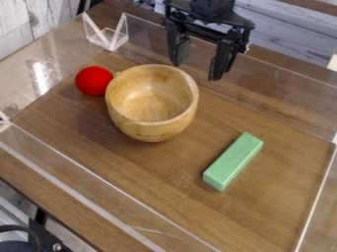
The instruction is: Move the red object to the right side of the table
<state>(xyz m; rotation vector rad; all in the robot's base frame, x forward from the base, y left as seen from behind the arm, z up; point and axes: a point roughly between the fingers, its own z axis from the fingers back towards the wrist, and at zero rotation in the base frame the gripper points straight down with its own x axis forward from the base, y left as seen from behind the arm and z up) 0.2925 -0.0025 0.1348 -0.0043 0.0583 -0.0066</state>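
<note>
So here's the count: one red ball (93, 81), one wooden bowl (153, 101), one green block (234, 161), one gripper (200, 61), all on or over one table (118, 187) with low clear walls around it. Going left to right: the red ball sits near the table's left edge, toward the far-left corner, small and round, and it's right up against the bowl's left side; can't quite tell if they actually touch or there's a sliver of gap. The bowl is light wood, upright, with nothing in it that I can see, and it sits a bit left of the table's middle, way bigger than the ball. Then the green block, a plain rectangular bar lying flat at a diagonal, over toward the right edge and the near-right corner, well apart from the bowl. The gripper is black, pointing down over the far edge of the table, behind and to the right of the bowl, with its two fingers (224, 57) spread wide and nothing between them. It isn't touching anything. There's also one little clear folded stand (105, 31) beyond the far-left corner. No brands, labels or writing I can read anywhere, the block and bowl both look plain.
</note>
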